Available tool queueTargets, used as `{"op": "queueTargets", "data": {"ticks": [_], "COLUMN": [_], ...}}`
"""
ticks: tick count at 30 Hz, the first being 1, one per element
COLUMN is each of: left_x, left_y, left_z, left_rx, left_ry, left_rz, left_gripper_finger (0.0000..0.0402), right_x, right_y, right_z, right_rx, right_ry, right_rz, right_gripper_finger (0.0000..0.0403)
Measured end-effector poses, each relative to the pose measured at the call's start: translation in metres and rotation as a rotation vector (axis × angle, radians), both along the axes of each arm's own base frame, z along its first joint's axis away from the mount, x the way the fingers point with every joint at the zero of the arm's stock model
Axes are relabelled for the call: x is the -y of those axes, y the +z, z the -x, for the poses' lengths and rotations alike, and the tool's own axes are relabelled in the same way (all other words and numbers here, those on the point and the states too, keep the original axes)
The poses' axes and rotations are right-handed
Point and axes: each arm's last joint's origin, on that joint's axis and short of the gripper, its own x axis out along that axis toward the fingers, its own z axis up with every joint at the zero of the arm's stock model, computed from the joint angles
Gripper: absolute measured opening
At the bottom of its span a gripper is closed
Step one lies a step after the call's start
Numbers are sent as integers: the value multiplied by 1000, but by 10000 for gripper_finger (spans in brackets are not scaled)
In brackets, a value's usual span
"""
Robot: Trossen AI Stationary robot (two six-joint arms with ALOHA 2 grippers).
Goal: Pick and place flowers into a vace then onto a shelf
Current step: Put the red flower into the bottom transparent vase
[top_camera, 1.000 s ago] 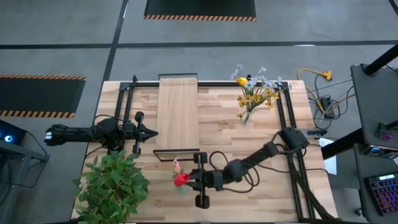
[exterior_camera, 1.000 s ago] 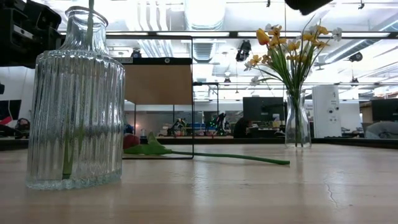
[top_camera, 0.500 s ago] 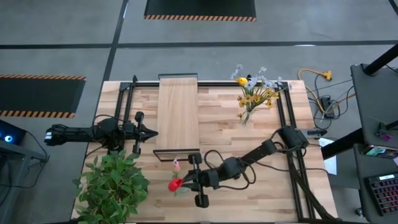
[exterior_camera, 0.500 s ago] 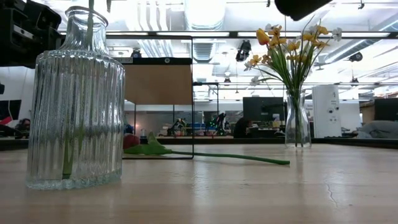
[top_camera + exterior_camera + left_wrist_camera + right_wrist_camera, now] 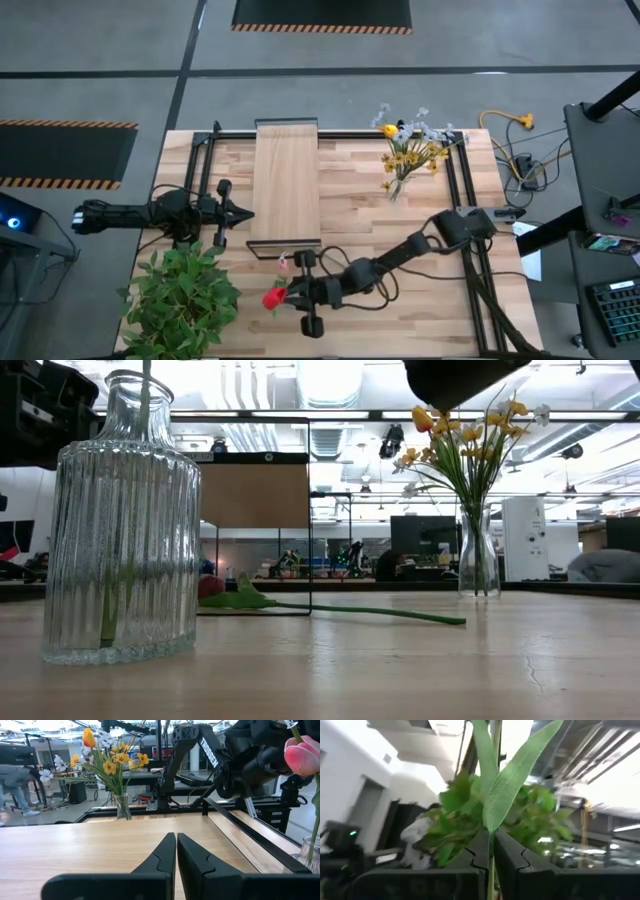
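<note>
My right gripper (image 5: pixel 293 295) reaches across the near middle of the table, shut on a red tulip (image 5: pixel 275 298) whose green leaves (image 5: pixel 510 785) fill the right wrist view. A ribbed glass vase (image 5: pixel 122 530) stands close by with a pink tulip (image 5: pixel 304 755) standing in it by its stem. Another red tulip (image 5: pixel 212 588) lies flat on the table behind the vase. The wooden shelf (image 5: pixel 287 170) lies at the far middle. My left gripper (image 5: pixel 247 212) waits shut at the shelf's left side, pointing level. My right gripper pinches the red tulip's green stem (image 5: pixel 491 870) between its two fingers, just below the leaves. The fingers come from the table's right and slant upward. The tulip is lifted clear of the table, its bloom (image 5: pixel 274 298) past the fingertips toward the table's left.
A bushy green plant (image 5: pixel 185 298) fills the near left corner. A second glass vase with yellow and pale flowers (image 5: pixel 408 155) stands at the far right. Black frame rails (image 5: pixel 452 185) run along both sides, and a cable loops behind my right gripper.
My right gripper has gone toward the table's left edge and slightly toward the near edge, sinking a little, still shut on the red tulip. The bloom has travelled left with it, clear of the table.
</note>
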Motion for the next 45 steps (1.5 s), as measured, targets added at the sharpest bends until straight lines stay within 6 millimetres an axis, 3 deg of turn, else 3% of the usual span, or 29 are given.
{"op": "queueTargets", "data": {"ticks": [21, 45], "left_x": [0, 0], "left_y": [-2, -2], "left_z": [0, 0], "left_rx": [-18, -18], "left_ry": [0, 0], "left_rz": [0, 0], "left_gripper_finger": [0, 0], "right_x": [4, 8], "right_y": [0, -59], "right_z": [9, 19], "right_rx": [-51, -378], "right_ry": [-25, 32], "right_rz": [7, 39], "right_gripper_finger": [9, 9]}}
